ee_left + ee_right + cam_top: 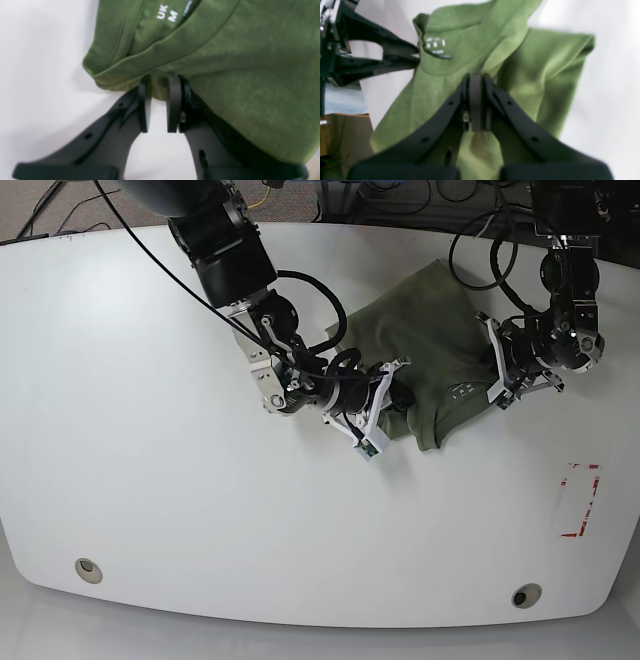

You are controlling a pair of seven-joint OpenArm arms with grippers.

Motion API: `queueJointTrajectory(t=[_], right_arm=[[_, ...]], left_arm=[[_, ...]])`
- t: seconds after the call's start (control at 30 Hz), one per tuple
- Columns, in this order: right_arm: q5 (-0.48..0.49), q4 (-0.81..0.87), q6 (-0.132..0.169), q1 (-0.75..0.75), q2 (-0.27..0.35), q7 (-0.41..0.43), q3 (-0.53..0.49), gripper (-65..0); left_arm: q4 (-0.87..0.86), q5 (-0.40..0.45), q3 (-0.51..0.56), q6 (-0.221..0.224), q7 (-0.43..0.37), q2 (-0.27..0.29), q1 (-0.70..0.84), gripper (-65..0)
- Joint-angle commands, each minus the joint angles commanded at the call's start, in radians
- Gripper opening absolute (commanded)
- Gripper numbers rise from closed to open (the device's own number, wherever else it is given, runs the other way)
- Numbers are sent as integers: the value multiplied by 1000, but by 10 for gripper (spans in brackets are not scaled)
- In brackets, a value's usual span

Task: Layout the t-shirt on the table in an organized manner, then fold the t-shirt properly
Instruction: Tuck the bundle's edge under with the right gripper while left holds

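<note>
Base view has the t-shirt [415, 330] bunched up toward the robot's side of the desk [230, 510], well away from the red tape rectangle [592, 500]. Looks like we're at the laying-out step, no real folding imo. Left pincer [158, 130] is nearly closed at the collar side, right pincer [482, 128] looks closed over the shirt; can't tell if either has a proper grip. Next I'd firm up both holds, then spread it toward the tape rectangle. Slipping cloth is the risk.

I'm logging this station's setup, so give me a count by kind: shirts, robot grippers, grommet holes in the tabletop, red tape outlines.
T-shirts: 1
Grippers (left, right): 2
Grommet holes: 2
Red tape outlines: 1
Total: 6
</note>
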Motion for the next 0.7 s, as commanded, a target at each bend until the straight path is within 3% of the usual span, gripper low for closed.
queueJointTrajectory(t=[0.3,0.6,0.7], right_arm=[[-6,141,-3,0,41,-92,8,-650],[-8,110,-5,-3,81,-84,8,-650],[-8,78,-5,2,98,-44,8,-650]], left_arm=[[0,0,0,0,0,0,2,-553],[0,0,0,0,0,0,-2,-553],[0,0,0,0,0,0,-2,-553]])
